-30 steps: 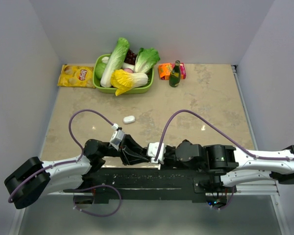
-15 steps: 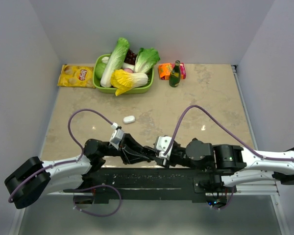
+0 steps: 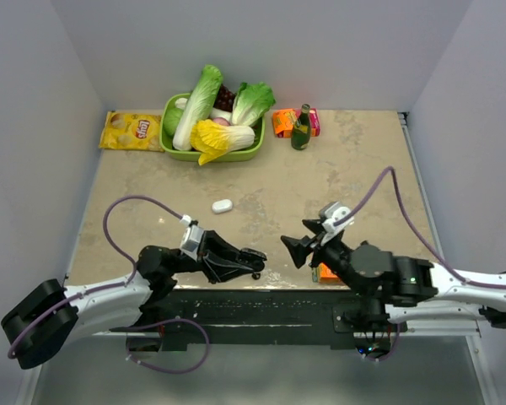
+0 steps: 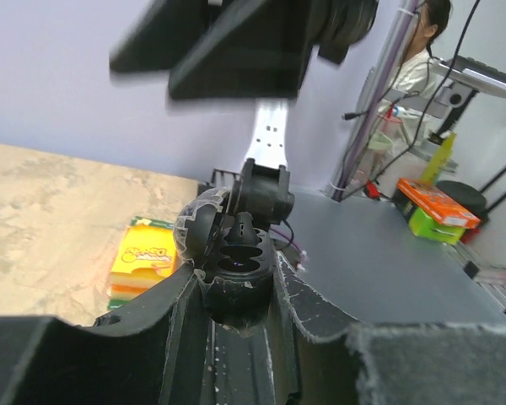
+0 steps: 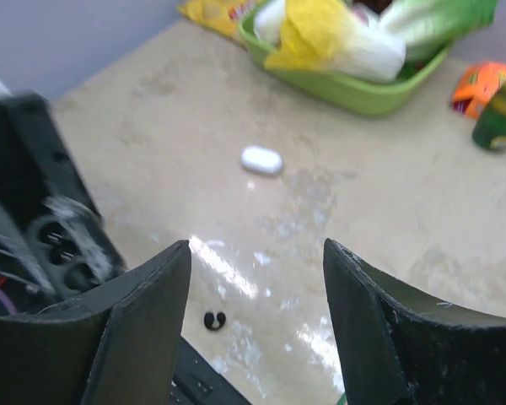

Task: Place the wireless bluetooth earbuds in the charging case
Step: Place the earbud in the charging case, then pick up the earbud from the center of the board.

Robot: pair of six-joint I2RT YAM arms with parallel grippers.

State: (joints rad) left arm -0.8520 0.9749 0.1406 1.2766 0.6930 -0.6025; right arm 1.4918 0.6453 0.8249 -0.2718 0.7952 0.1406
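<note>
Left claw (image 3: 246, 260) is clamped on the black charging case (image 4: 236, 270), holding it high above the near edge of the desk (image 3: 363, 169). The lid is flipped open and the sockets face the right arm. Right claw (image 5: 257, 253) has its fingers apart with nothing between them. It hovers over the desk near the case, pointing toward the left arm.

Earbuds: one small black piece (image 5: 213, 321) lies on the desk near the front edge, low between the right claw's fingers in the wrist view. It looks like a black earbud, but it's tiny and blurred, so not certain. The left wrist view shows something dark standing in one socket. I can't tell if that's a seated bud or case moulding. No white buds visible. The white case (image 5: 261, 159) sits closed mid-desk, well apart from both arms.

My read: the step in hand is fetching that loose black bud for the open case. To do it well:
- bring the right claw straight down over the bud, fingers straddling it
- close slowly so it isn't flicked away
- pinch the body and leave the end that goes in the socket free
- left arm holds the case steady, sockets tilted up toward the right claw
- line the bud up with the socket before lowering, and release only once it's seated

Risk: the bud lies close to the desk edge, so a nudge could send it off.
</note>
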